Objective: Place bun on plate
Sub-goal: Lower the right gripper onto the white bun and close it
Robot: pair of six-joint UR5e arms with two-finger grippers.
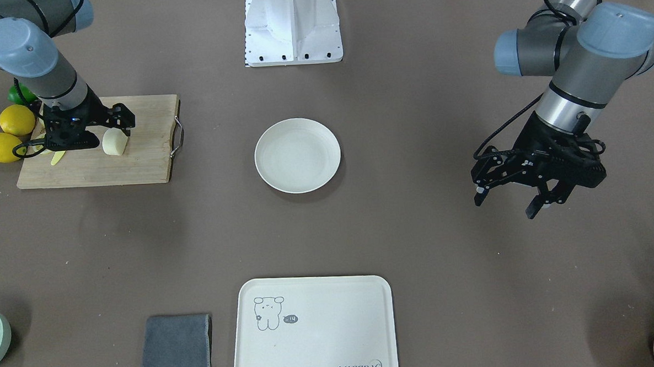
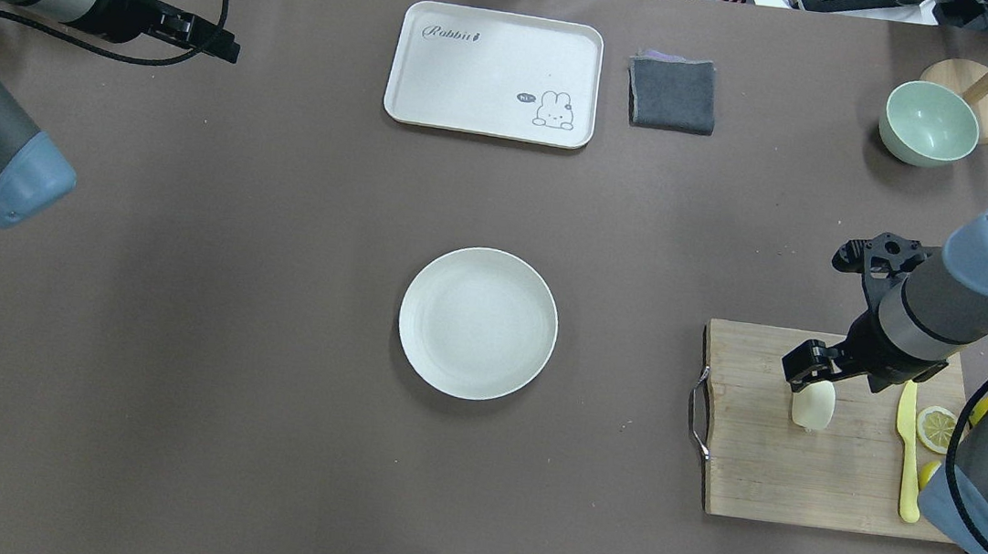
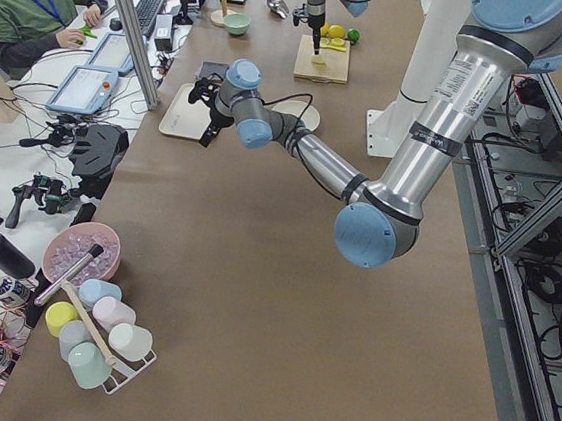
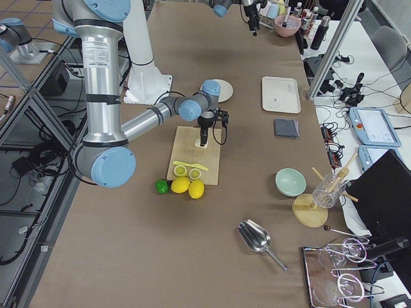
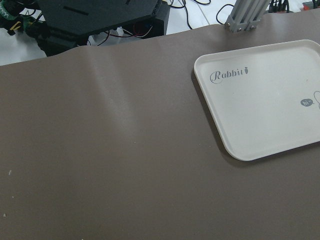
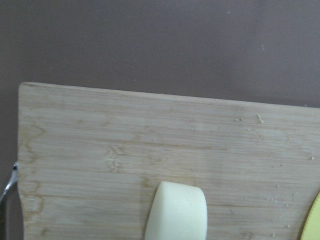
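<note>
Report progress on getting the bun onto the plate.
Done: nothing, the plate is empty. In hand: the right gripper is down at the bun on the cutting board; whether its jaws grip it is unclear. Still to do: lift, carry to the plate, release.

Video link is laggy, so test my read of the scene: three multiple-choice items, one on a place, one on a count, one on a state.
1. Where does the bun lie? A) in the bowl B) on the cutting board C) on the tray
2. How many whole yellow lemons? A) one B) two C) four
3. The left gripper is: A) open B) shut on the bun C) shut on a cloth
Answers: 1 B, it rests on the board; 2 B, two lie beside the board; 3 A, its jaws stand apart, empty.
</note>
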